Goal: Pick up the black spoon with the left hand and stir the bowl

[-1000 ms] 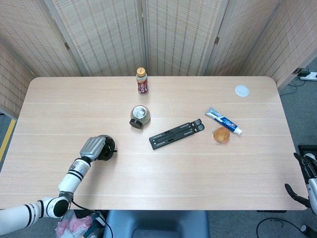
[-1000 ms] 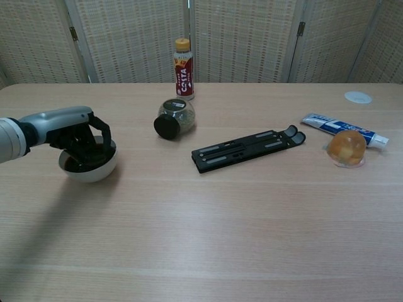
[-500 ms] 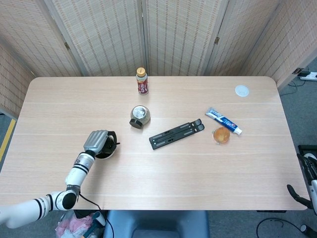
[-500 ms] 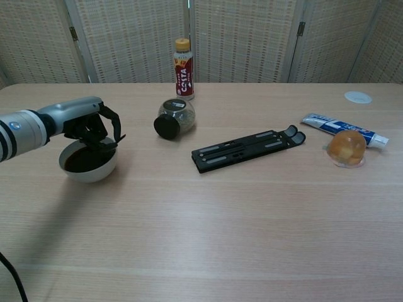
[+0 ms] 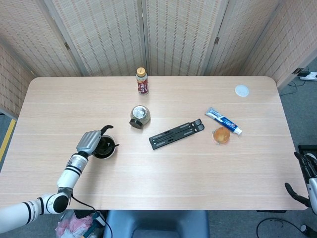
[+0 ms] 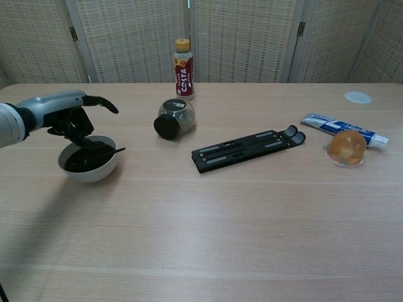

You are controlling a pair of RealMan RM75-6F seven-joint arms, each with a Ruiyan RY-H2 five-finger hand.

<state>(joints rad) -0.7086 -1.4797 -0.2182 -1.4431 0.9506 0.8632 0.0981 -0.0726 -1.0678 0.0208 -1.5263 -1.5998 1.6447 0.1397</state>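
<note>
A white bowl [image 6: 88, 173] of dark liquid stands near the table's left front, also seen as the bowl [image 5: 111, 154] in the head view. The black spoon [image 6: 116, 151] lies in it, its handle resting on the right rim and sticking out; the spoon's handle tip [image 5: 116, 146] shows from above. My left hand [image 6: 66, 115] hovers over the bowl's far left side with fingers spread, one stretched out to the right; the same left hand [image 5: 88, 142] holds nothing I can see. My right hand [image 5: 306, 174] hangs beyond the table's right front corner, fingers apart.
Behind the bowl lies a glass jar [image 6: 172, 117] on its side, with a brown bottle [image 6: 182, 69] further back. A black folding stand [image 6: 249, 148] sits mid-table. Toothpaste [image 6: 340, 130], an orange jelly cup [image 6: 346, 148] and a white lid [image 6: 357, 97] lie to the right.
My left hand stirred inside the bowl with the spoon, then lifted and drew back to the left with fingers spreading. The spoon now rests in the bowl. The right hand stayed put.
</note>
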